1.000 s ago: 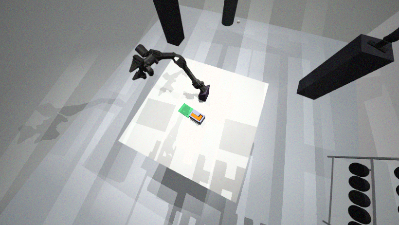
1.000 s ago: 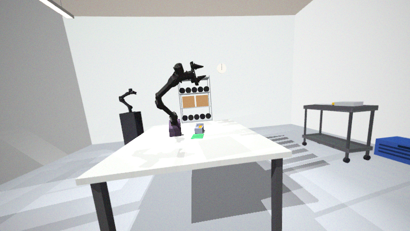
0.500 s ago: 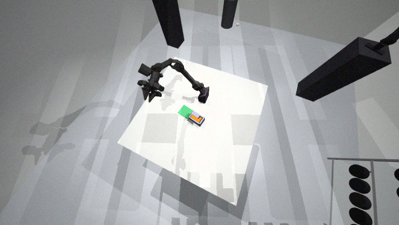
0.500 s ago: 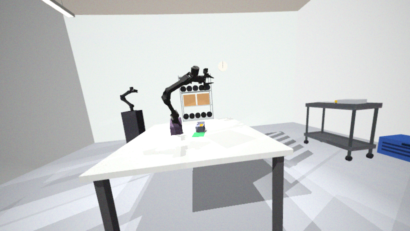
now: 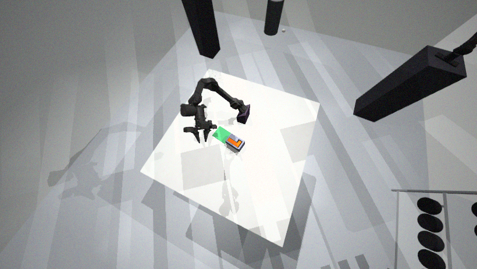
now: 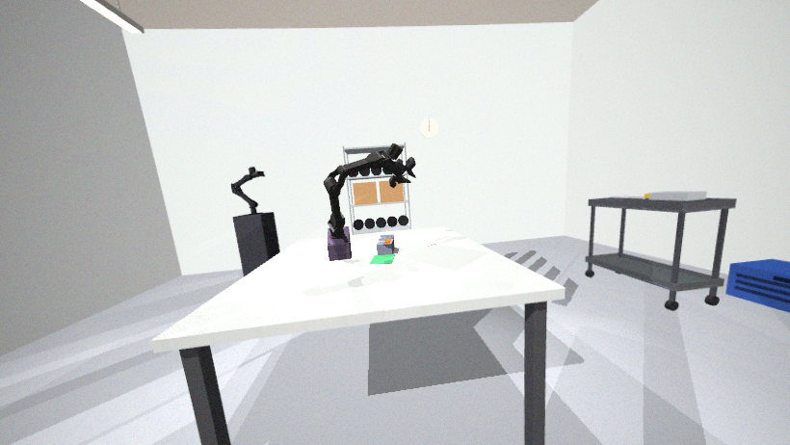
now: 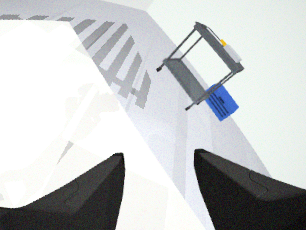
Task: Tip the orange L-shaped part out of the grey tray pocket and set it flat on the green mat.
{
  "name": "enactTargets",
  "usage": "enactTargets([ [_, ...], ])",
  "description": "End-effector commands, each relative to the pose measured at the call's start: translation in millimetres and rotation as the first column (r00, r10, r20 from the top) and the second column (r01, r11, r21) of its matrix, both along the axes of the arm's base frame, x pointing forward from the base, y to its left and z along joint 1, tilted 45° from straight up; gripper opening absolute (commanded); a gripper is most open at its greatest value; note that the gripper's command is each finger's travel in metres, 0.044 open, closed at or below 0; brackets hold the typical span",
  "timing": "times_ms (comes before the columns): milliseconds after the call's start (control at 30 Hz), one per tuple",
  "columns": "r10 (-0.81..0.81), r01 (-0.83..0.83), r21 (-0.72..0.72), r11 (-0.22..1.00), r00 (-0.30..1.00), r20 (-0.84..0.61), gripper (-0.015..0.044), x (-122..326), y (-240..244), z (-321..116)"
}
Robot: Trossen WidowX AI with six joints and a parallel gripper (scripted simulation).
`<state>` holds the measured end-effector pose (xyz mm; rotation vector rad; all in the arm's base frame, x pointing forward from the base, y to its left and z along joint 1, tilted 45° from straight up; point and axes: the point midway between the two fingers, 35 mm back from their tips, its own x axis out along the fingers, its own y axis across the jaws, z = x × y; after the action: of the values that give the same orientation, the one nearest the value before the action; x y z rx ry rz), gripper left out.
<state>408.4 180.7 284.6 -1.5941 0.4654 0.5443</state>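
The orange L-shaped part (image 5: 233, 142) (image 6: 388, 241) sits in the pocket of the grey tray (image 5: 233, 148) (image 6: 381, 248), and looks level with its top. Its L-shaped end is at the side away from the mat. The green mat (image 5: 219, 134) (image 6: 381, 259) lies beside the tray, with nothing on it. My gripper (image 5: 202, 142) (image 6: 411, 178) (image 7: 158, 159) is partly open and empty, held high above the table. In the top view it appears left of the mat. The wrist view shows neither part, tray nor mat.
The white table (image 5: 260, 166) (image 6: 354, 303) (image 7: 35, 75) carries the tray, the mat and the arm's purple base (image 5: 244, 115) (image 6: 338, 246). Away from the table stand a dark cart (image 6: 657, 204) (image 7: 182, 80), a blue box (image 6: 765, 281) (image 7: 221, 102) and a second arm on a black pedestal (image 6: 255, 240).
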Motion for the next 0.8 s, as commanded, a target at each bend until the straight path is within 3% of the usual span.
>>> enactTargets([
  [0,-0.241,0.263,0.109,0.959,0.953,-0.183,0.018,-5,3,-74],
  [400,-0.676,0.759,0.131,0.638,0.634,-0.376,0.018,-35,-9,-191],
  [767,-0.927,0.978,0.119,0.171,0.2,-0.317,0.018,-82,-36,-273],
])
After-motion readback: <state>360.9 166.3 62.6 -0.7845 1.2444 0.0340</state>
